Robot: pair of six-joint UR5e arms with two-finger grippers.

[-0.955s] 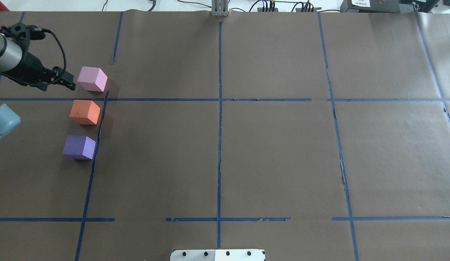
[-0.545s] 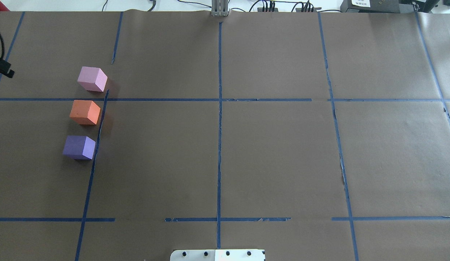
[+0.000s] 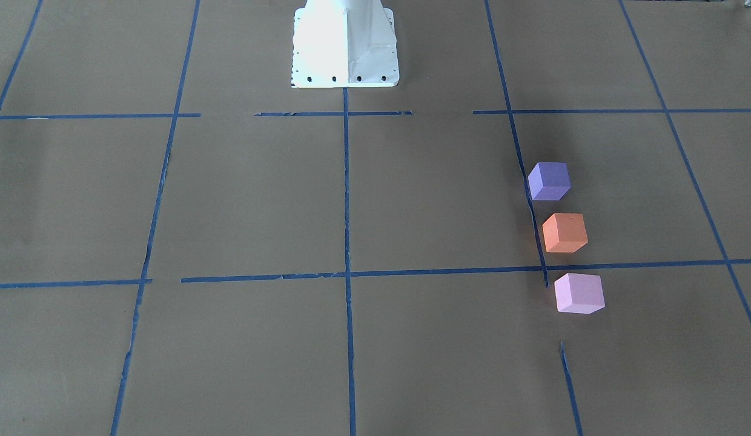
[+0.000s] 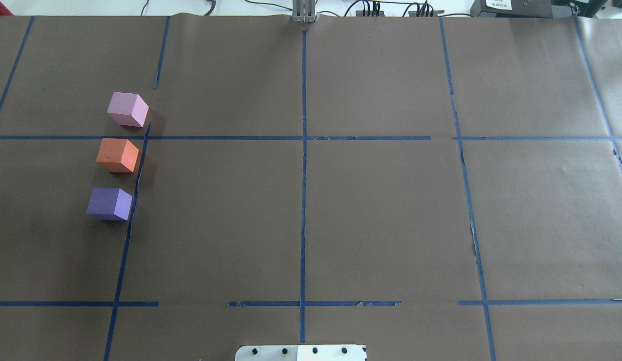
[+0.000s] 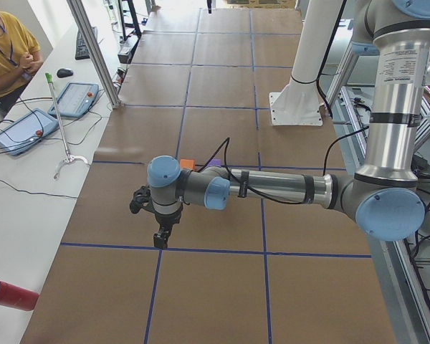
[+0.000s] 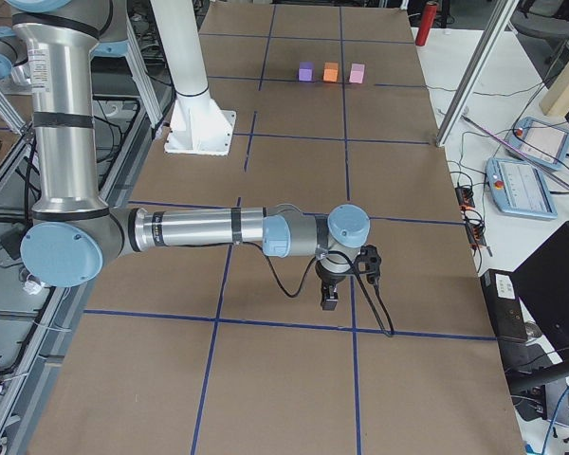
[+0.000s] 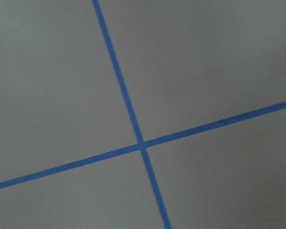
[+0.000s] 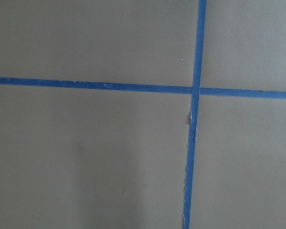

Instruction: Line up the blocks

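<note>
Three cubes stand in a row on the brown paper at the table's left side: the pale pink block (image 4: 127,109) farthest from the robot, the orange block (image 4: 117,155) in the middle, the violet-purple block (image 4: 109,203) nearest. The front view shows the same row: violet-purple (image 3: 549,180), orange (image 3: 564,232), pink (image 3: 579,293). My left gripper (image 5: 160,236) shows only in the exterior left view, over bare paper, away from the blocks. My right gripper (image 6: 329,299) shows only in the exterior right view, far from them. I cannot tell whether either is open. Both wrist views show only paper and tape.
Blue tape lines cross the paper in a grid. The white robot base (image 3: 344,42) stands at the table's middle edge. A red cylinder (image 5: 11,295) lies off the paper at the left end. An operator (image 5: 7,50) and tablets sit beside the table.
My left gripper has drawn back from beside the pink block, leftward out of the overhead view. The three blocks have not moved.
</note>
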